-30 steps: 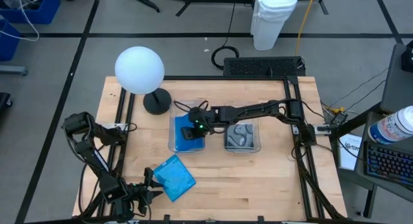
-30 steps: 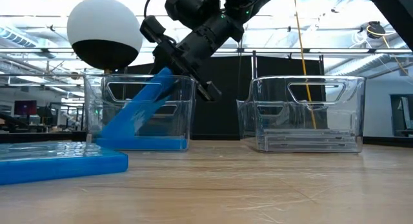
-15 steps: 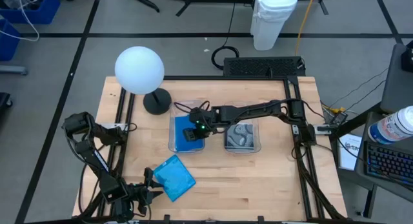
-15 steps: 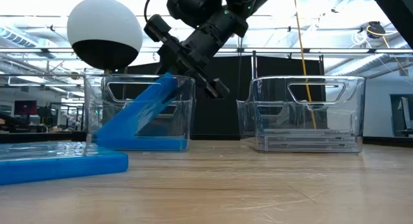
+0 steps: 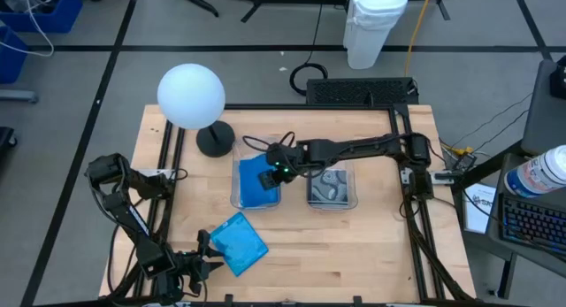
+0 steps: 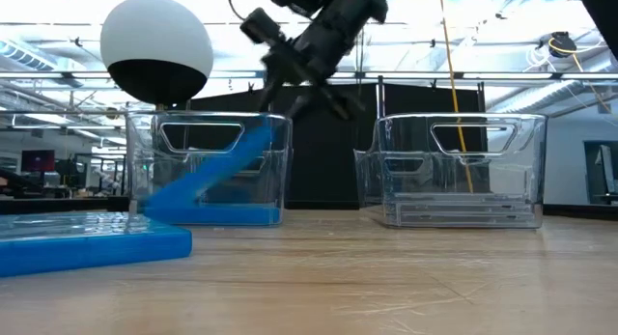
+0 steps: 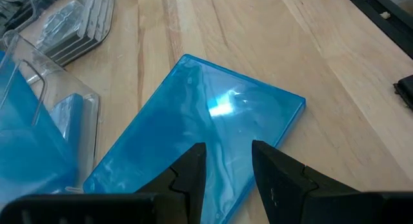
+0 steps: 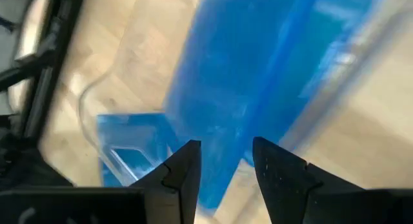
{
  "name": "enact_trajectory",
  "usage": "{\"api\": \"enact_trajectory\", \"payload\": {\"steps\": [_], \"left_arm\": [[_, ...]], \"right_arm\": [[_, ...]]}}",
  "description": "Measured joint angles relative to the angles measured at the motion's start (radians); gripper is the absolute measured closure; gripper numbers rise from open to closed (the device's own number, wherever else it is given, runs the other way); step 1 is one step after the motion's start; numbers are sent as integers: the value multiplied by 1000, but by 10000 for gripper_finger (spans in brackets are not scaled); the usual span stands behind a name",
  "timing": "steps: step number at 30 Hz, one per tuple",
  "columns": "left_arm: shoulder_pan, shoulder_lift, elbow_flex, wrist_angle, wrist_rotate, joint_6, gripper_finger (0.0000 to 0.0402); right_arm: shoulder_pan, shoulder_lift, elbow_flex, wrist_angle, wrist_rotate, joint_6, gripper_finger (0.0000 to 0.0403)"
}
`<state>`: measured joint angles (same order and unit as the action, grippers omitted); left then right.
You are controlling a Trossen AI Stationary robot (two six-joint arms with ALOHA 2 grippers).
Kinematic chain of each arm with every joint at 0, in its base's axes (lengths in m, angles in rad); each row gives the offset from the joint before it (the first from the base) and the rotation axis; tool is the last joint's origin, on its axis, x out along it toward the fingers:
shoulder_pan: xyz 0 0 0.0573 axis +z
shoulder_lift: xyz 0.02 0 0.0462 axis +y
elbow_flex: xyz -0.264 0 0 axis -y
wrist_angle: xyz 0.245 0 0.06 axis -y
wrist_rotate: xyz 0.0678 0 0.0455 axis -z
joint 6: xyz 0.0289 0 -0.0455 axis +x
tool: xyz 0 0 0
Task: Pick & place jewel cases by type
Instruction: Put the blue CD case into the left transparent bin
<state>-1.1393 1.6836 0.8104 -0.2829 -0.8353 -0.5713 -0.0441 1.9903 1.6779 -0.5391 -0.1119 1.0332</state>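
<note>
A light wooden table (image 5: 371, 223) carries two clear bins side by side near its middle: the left bin (image 5: 257, 181) and the right bin (image 5: 332, 188). A white globe lamp's black base (image 5: 215, 139) stands toward the far-left corner. A blue jewel case (image 5: 239, 243) lies flat near the front edge.

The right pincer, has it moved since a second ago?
Yes. The right pincer has lifted away from the leaning blue case, now above the left bin's rim in the low view.

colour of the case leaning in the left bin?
Bright blue case; clearest in the low view.
</note>
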Motion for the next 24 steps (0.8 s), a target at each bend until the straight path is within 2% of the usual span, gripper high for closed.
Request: {"api": "enact_trajectory", "payload": {"steps": [6, 12, 14, 20, 24], "left_arm": [[0, 0, 0, 6, 2, -18, 270], [0, 0, 0, 5, 5, -22, 270], [0, 0, 0, 5, 6, -22, 270], [1, 0, 0, 4, -3, -43, 270], [9, 0, 0, 15, -8, -68, 270]], "right_arm": [[6, -100, 0, -118, 132, -63, 273], [75, -217, 0, -121, 260, -179, 273], [135, -252, 0, -111, 330, -280, 273], [409, -265, 0, 25, 661, -546, 273], [548, -200, 0, 208, 711, -691, 273]]}}
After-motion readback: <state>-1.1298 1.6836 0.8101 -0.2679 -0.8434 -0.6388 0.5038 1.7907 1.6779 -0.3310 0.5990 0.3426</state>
